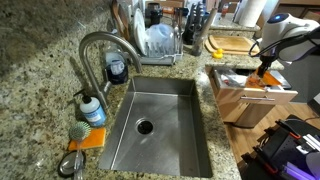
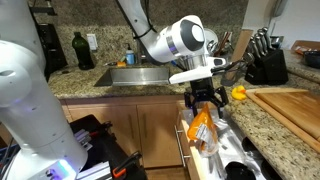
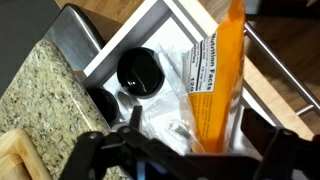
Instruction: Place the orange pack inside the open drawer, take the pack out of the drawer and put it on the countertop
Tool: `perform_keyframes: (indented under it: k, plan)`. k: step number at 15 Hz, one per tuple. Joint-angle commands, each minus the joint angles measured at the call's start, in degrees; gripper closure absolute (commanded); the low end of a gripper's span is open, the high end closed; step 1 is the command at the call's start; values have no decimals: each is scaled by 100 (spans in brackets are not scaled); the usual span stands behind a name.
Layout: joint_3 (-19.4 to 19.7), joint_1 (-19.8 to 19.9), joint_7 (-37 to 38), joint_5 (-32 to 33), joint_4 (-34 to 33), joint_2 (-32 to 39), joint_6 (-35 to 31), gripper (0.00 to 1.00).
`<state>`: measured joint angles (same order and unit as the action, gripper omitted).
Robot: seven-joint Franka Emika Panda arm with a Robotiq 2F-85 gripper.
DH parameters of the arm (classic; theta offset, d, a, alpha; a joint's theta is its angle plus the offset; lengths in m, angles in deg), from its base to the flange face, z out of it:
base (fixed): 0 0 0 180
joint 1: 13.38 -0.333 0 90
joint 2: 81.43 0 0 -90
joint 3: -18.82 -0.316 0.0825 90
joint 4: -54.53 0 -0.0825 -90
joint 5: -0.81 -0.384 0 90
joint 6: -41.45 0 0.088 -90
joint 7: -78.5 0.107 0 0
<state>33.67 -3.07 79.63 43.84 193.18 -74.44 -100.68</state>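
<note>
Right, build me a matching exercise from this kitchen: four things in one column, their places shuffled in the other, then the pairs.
Things:
1. orange pack
2. tool
3. knife block
4. green scrub brush

Places:
A. on the countertop, next to the wooden cutting board
B. on an orange pad beside the sink
C. inside the open drawer
D. open, just above the drawer

Pairs: 1-C, 2-D, 3-A, 4-B
</note>
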Motion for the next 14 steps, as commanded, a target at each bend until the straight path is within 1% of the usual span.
perform_keyframes:
  k: [1, 2, 3, 4, 8, 10, 14]
  plan:
    - [-54, 50, -4, -3, -6, -6, 22, 0]
    - [-78, 78, -185, -116, -1, 52, -157, 0]
    - [-108, 88, -331, -233, -34, 141, -269, 25]
    - [-133, 98, -491, -334, -41, 189, -387, 26]
    - [-183, 74, -836, -557, -125, 360, -622, 53]
    - [-176, 61, -880, -582, -204, 430, -521, 69]
    - [-131, 15, -683, -718, -384, 464, 58, 96]
